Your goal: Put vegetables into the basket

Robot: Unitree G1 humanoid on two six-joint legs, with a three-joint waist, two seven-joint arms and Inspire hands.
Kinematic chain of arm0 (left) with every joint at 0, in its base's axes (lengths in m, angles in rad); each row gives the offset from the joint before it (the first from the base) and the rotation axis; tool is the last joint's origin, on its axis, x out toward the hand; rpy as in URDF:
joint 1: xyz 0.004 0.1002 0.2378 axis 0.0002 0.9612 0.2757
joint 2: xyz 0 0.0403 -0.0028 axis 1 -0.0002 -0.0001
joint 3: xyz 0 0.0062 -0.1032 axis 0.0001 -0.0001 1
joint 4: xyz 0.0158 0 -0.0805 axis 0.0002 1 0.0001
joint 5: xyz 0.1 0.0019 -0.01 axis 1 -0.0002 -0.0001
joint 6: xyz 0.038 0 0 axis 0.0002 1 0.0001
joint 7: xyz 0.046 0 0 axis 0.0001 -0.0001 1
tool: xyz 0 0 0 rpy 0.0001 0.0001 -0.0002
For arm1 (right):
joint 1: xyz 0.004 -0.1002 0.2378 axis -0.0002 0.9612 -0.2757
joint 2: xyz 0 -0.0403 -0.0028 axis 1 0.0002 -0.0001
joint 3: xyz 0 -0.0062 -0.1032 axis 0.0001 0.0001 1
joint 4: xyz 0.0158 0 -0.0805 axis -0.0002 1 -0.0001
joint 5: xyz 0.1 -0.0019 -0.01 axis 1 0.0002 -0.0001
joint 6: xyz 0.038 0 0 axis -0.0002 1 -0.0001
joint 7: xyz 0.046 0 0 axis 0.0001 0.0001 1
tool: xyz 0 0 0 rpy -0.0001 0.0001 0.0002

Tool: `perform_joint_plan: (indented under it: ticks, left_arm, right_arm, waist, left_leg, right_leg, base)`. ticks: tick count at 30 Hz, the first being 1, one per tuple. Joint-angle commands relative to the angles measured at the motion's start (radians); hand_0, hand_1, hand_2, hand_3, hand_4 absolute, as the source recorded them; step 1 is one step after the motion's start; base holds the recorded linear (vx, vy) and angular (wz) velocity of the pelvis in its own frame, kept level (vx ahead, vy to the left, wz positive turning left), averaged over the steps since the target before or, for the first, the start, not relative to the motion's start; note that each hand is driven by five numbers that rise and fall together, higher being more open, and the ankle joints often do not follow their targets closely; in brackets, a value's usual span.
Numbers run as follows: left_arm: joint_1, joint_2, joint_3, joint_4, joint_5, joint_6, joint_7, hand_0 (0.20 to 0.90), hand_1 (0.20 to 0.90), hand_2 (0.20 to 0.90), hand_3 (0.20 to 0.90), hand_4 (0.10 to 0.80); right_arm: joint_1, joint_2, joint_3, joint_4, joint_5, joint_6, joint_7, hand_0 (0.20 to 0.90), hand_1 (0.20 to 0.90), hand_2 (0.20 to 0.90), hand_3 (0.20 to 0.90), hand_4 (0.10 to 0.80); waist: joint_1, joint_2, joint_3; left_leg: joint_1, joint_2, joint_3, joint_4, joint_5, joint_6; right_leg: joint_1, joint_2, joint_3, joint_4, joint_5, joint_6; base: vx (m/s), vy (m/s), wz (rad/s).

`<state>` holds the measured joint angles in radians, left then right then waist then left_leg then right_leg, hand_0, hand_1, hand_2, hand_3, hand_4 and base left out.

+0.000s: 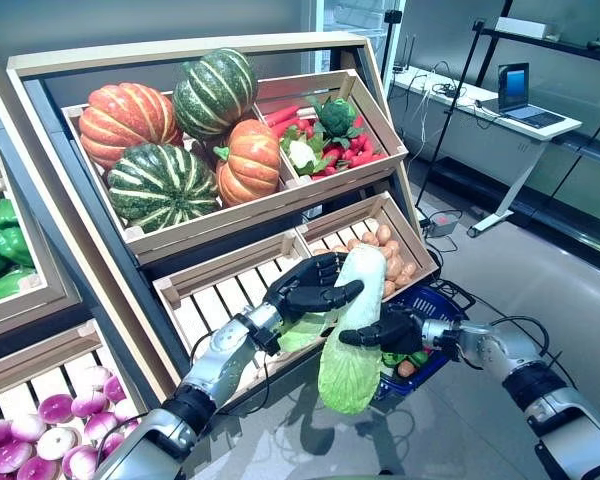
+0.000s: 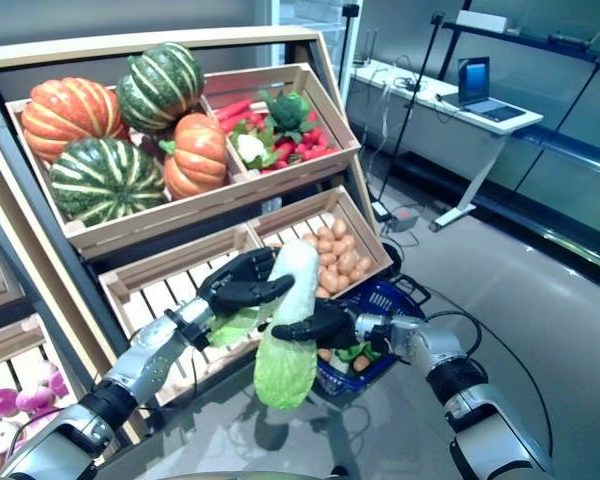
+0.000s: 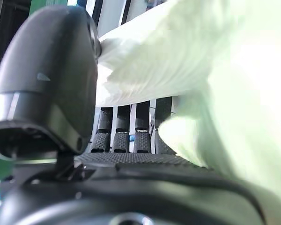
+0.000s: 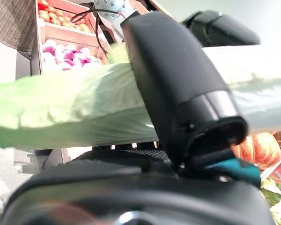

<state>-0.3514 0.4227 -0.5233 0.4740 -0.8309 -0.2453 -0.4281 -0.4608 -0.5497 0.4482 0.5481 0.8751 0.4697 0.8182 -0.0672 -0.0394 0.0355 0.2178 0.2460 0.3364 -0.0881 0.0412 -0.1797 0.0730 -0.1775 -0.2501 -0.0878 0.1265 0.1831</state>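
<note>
Napa cabbage point(image 1: 355, 330) hangs leaf-end down just beside the blue basket point(image 1: 435, 300), on its crate side. Right hand point(image 1: 385, 330) wraps thumb and fingers round its middle; left hand point(image 1: 305, 290) curls round the white stalk end above. Basket sits below the potato crate point(image 1: 385, 250), already holding small vegetables. Risks: long cabbage overhangs basket rim and tips out; loose leaves tear if hands pull apart.

A slanted light wooden produce shelf point(image 1: 185, 55) with dark metal uprights carries slatted wooden crates. The top left crate point(image 1: 180, 232) holds orange and green-striped pumpkins point(image 1: 160, 130); the crate beside it point(image 1: 375, 130) holds mixed red and green vegetables. Below, one crate holds small tan potatoes point(image 1: 390, 262); a lower shelf carries purple-white turnips point(image 1: 50, 425)
</note>
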Motion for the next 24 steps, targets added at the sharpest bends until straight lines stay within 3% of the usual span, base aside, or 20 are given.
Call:
perform_joint_plan:
  ticks: [1, 11, 12, 13, 14, 20, 24]
  left_arm:
    - [-0.109, -0.085, -0.046, -0.19, -0.062, -0.111, -0.067, 0.3, 0.3, 0.3, 0.3, 0.4]
    - [-0.117, -0.06, -0.01, -0.195, -0.05, -0.101, -0.02, 0.3, 0.3, 0.3, 0.3, 0.4]
    - [-0.116, -0.057, -0.008, -0.196, -0.047, -0.097, -0.02, 0.404, 0.404, 0.404, 0.404, 0.469]
    - [-0.114, -0.053, -0.003, -0.195, -0.039, -0.091, -0.015, 0.58, 0.58, 0.58, 0.58, 0.587]
    - [-0.108, -0.045, 0.003, -0.195, -0.033, -0.083, -0.008, 0.9, 0.9, 0.9, 0.9, 0.8]
    - [-0.082, 0.024, 0.048, -0.206, 0.025, -0.077, -0.011, 0.9, 0.9, 0.9, 0.9, 0.8]
    - [-0.05, 0.087, 0.103, -0.196, 0.091, -0.082, 0.041, 0.9, 0.9, 0.9, 0.9, 0.8]
  right_arm:
    - [-0.174, 0.069, -0.026, 0.083, 0.124, -0.055, -0.067, 0.3, 0.3, 0.3, 0.3, 0.4]
    - [-0.151, 0.041, -0.037, 0.098, 0.087, -0.072, -0.061, 0.3, 0.3, 0.3, 0.3, 0.4]
    - [-0.149, 0.038, -0.039, 0.097, 0.084, -0.071, -0.061, 0.3, 0.3, 0.3, 0.3, 0.4]
    - [-0.144, 0.035, -0.04, 0.096, 0.08, -0.072, -0.062, 0.3, 0.3, 0.3, 0.3, 0.4]
    - [-0.134, 0.03, -0.043, 0.092, 0.08, -0.071, -0.065, 0.3, 0.3, 0.3, 0.3, 0.4]
    - [-0.065, -0.007, -0.083, 0.059, 0.099, -0.076, -0.086, 0.3, 0.3, 0.3, 0.3, 0.4]
    - [0.016, -0.039, -0.121, 0.034, 0.062, -0.147, -0.152, 0.3, 0.3, 0.3, 0.3, 0.4]
  waist:
    - [0.015, -0.017, -0.031]
    - [0.012, -0.016, -0.034]
    - [0.011, -0.016, -0.034]
    - [0.011, -0.016, -0.034]
    - [0.011, -0.016, -0.034]
    - [0.012, -0.014, -0.031]
    - [0.012, -0.012, -0.021]
  left_leg:
    - [-0.03, -0.02, 0.013, 0.003, 0.003, 0.045]
    - [-0.029, -0.018, 0.012, 0.001, 0.007, 0.044]
    - [-0.029, -0.018, 0.012, 0.001, 0.007, 0.044]
    - [-0.029, -0.017, 0.012, 0.001, 0.007, 0.044]
    - [-0.029, -0.016, 0.011, 0.001, 0.008, 0.043]
    - [-0.033, -0.016, 0.006, 0.001, 0.011, 0.043]
    - [-0.039, -0.013, 0.004, 0.002, 0.015, 0.042]
  right_leg:
    - [0.049, 0.004, 0.022, 0.001, -0.036, -0.025]
    - [0.047, 0.004, 0.027, 0.001, -0.034, -0.027]
    - [0.047, 0.004, 0.027, 0.001, -0.034, -0.027]
    - [0.047, 0.004, 0.027, 0.001, -0.033, -0.027]
    - [0.047, 0.005, 0.027, 0.001, -0.032, -0.026]
    - [0.044, 0.005, 0.025, 0.001, -0.031, -0.026]
    - [0.038, 0.005, 0.024, 0.001, -0.03, -0.026]
  base:
    - [-0.014, -0.007, 0.04]
    - [-0.003, -0.002, 0.01]
    - [0.0, 0.0, 0.0]
    - [0.0, 0.0, 0.0]
    - [0.0, 0.0, 0.0]
    - [0.005, -0.003, 0.0]
    - [-0.001, -0.02, 0.03]
